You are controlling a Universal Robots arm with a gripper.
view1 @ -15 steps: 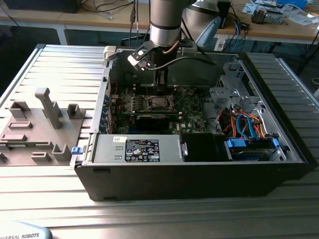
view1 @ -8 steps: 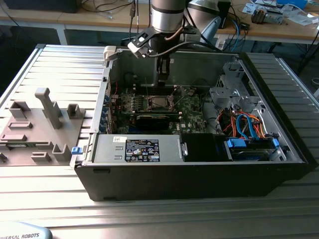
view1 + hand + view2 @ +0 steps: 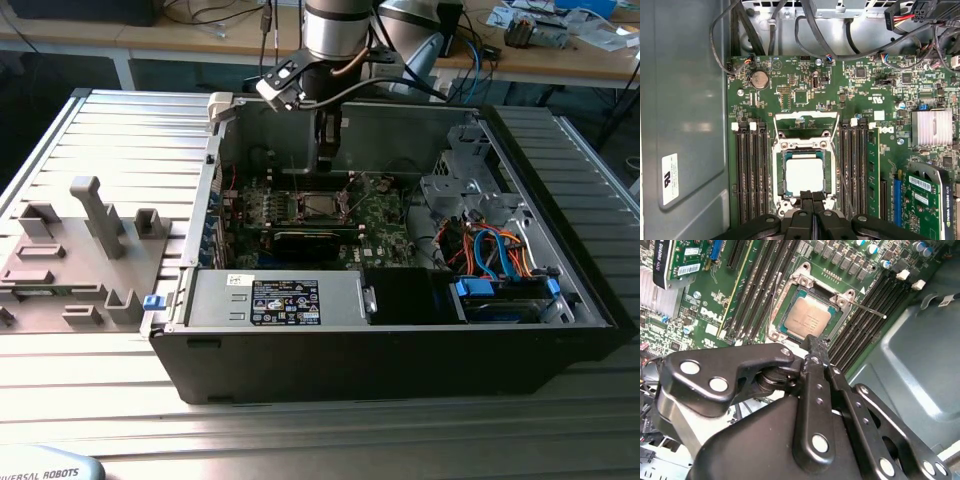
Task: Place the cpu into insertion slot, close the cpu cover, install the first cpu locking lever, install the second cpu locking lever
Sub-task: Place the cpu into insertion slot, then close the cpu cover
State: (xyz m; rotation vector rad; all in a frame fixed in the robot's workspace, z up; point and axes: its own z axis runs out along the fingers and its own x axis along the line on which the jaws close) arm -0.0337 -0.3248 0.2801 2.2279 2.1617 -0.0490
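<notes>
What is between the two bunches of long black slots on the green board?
In the first wrist view, the insertion slot sits between the two banks of long black slots, with the cpu lying in it and the gripper at its edge.

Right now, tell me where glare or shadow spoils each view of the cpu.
First wrist view: the cpu is washed pale by glare, and the case wall carries a soft reflection. Second wrist view: the cpu is evenly lit, and the dark claw blocks the foreground. Exterior view: the slot lies dim inside the case, under the arm.
</notes>
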